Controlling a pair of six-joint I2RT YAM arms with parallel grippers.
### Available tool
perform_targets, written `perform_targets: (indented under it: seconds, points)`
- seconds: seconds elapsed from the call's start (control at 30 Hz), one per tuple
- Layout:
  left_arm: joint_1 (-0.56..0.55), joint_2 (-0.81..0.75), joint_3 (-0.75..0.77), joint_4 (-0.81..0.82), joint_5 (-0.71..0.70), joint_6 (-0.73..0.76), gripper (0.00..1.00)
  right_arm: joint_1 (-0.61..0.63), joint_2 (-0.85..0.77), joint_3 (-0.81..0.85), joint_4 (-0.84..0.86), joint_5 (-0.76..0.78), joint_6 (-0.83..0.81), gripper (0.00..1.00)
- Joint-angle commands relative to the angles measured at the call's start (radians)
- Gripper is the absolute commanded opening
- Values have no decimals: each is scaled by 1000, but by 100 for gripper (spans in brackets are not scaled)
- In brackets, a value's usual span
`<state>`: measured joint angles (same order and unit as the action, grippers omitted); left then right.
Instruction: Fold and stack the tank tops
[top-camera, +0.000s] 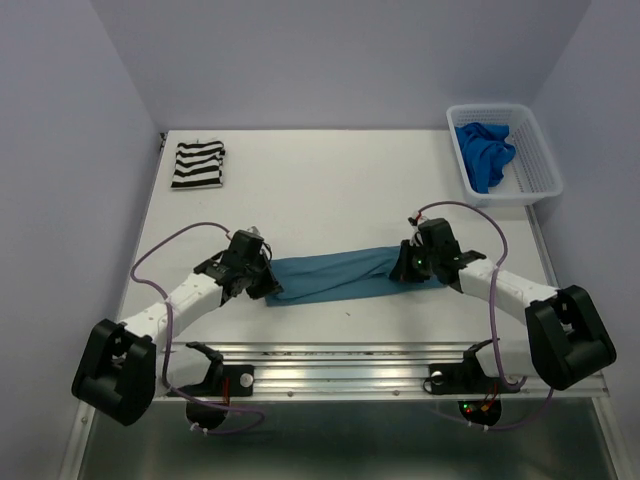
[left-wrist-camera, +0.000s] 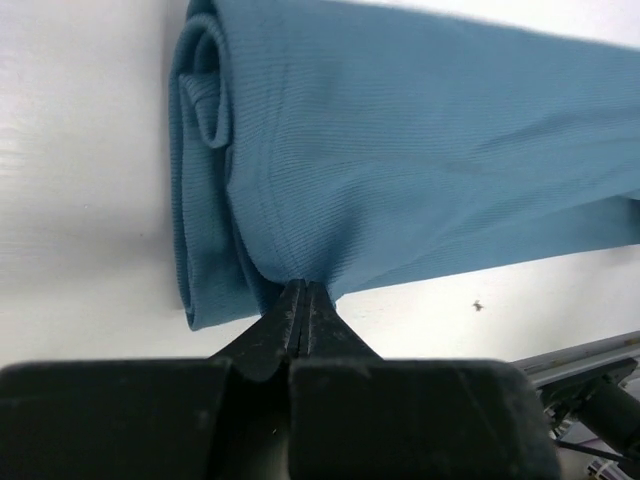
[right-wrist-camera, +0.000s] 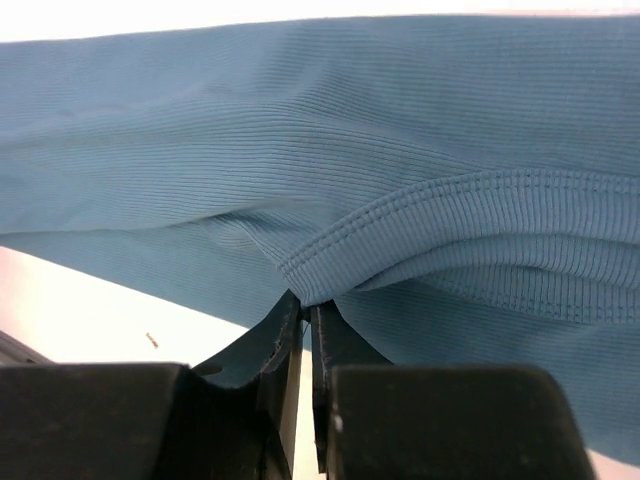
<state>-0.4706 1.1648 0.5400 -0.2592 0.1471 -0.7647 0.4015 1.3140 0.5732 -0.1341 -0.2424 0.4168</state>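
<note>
The teal tank top (top-camera: 335, 275) lies stretched in a long band across the table between my two grippers. My left gripper (top-camera: 262, 283) is shut on its left end; in the left wrist view the jaws (left-wrist-camera: 303, 290) pinch the near edge of the fabric (left-wrist-camera: 400, 150), whose left end is rolled over. My right gripper (top-camera: 408, 268) is shut on its right end; in the right wrist view the jaws (right-wrist-camera: 305, 305) pinch a hemmed fold of the cloth (right-wrist-camera: 350, 130). The black-and-white striped top (top-camera: 198, 165) lies folded at the far left. The royal blue top (top-camera: 485, 152) lies bunched in the basket.
A white lattice basket (top-camera: 540, 160) stands at the far right corner. Purple walls close the back and sides. A metal rail (top-camera: 340, 362) with the arm bases runs along the near edge.
</note>
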Motion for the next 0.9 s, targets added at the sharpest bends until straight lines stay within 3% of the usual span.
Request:
perform_targets:
  seconds: [0.0,0.3,0.53,0.77,0.8,0.83,0.87]
  points:
    - [-3,-71,106,-77,-81,44,0,7,-45,99,-110,-21,23,10]
    - [0,-7,146,-172,-119,54,0,7,-79,99,-303,-109,68,8]
    - [6,-2,92,-184,-127,34,0,16,-64,17,-302,-109,83,9]
    - [4,58,97,-207,-198,1,0,16,17,-10,-145,-89,85,30]
    - [4,61,97,-216,-216,-7,2,16,24,0,-147,-75,79,33]
    - [6,61,95,-222,-216,-16,22,16,25,25,-154,-68,71,37]
    - [6,64,97,-227,-212,-16,35,16,19,40,-185,-52,56,53]
